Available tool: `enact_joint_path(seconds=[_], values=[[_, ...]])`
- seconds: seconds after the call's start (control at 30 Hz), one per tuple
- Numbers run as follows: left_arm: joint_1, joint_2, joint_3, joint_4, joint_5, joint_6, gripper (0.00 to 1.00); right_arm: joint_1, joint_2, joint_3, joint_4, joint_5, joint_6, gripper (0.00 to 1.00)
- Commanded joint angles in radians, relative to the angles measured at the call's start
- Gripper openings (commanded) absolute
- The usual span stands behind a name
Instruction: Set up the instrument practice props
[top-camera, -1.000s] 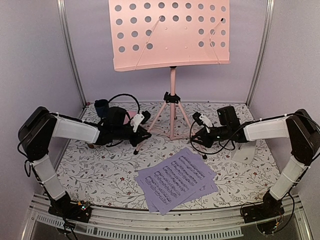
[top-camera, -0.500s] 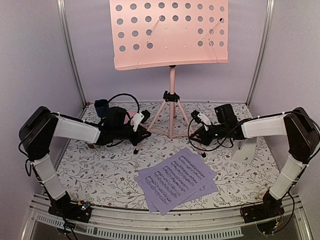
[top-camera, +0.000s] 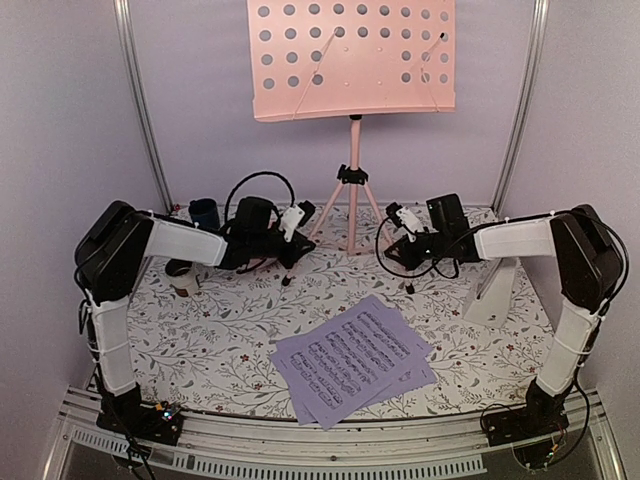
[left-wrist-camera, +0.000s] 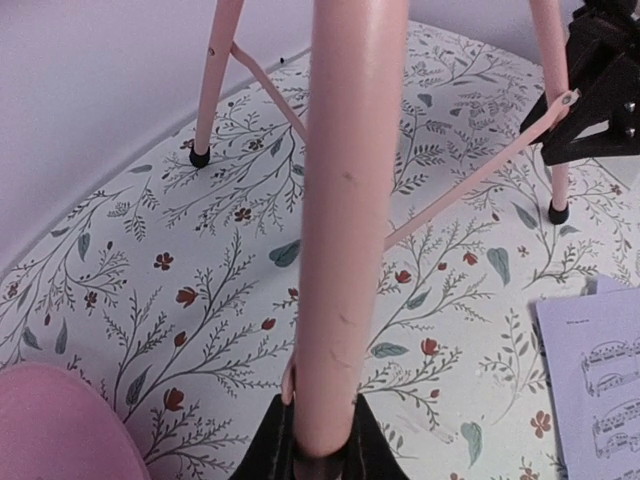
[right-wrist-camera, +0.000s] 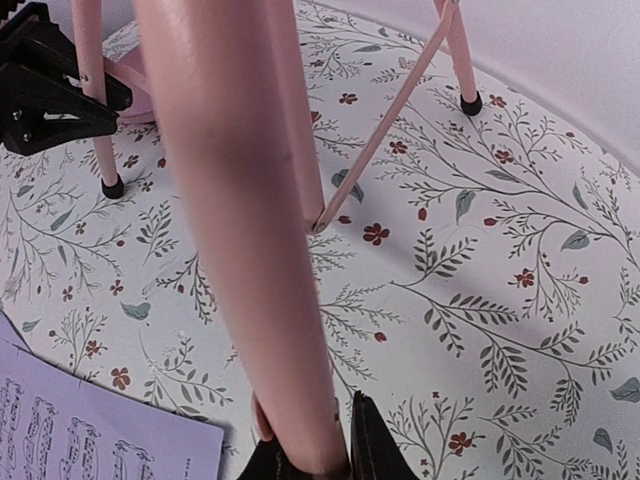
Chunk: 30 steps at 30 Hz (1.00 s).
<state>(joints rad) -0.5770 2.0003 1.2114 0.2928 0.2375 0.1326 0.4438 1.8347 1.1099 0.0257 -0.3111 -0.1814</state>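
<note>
Top external view shows the pink music stand (top-camera: 352, 60) upright at the far middle of the table (top-camera: 200, 340), with its perforated desk high above a narrow tripod. The left gripper (top-camera: 289, 260) is clenched on the near-left leg low down, and the right gripper (top-camera: 404, 265) is clenched the same way on the near-right leg. In the wrist views, dark fingers (left-wrist-camera: 270, 445) on the left and fingers (right-wrist-camera: 370, 440) on the right pinch a smooth pink tube close to its foot. The main risk looks like tipping, since the stand is held only at the bottom and carries its weight up top. If one arm pulls harder or faster than the other, the desk could swing and the stand could topple. Uneven pulling could also splay or fold the legs at the black joint. The glossy tube may slide through the pads. The white metronome (top-camera: 492, 293) stands just beside the right forearm at the near right, so a sweep of that arm could knock it. The sheet music (top-camera: 352, 355) lies flat near the middle, where a dragged foot could crumple it.
</note>
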Motion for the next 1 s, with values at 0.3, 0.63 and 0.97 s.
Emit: enact_joint_path(seconds=[0.3, 0.63, 0.97], values=[[0.095, 0.214, 0.297, -0.164, -0.041, -0.048, 0.0, -0.121, 0.117, 0.078, -0.18, 0.202, 0.108, 0.0], [0.103, 0.265, 0.376, -0.207, -0.043, -0.04, 0.0, -0.043, 0.161, 0.147, -0.219, 0.182, 0.082, 0.0], [0.103, 0.186, 0.264, -0.184, -0.06, -0.026, 0.0, 0.001, 0.097, 0.038, -0.213, 0.16, 0.088, 0.0]])
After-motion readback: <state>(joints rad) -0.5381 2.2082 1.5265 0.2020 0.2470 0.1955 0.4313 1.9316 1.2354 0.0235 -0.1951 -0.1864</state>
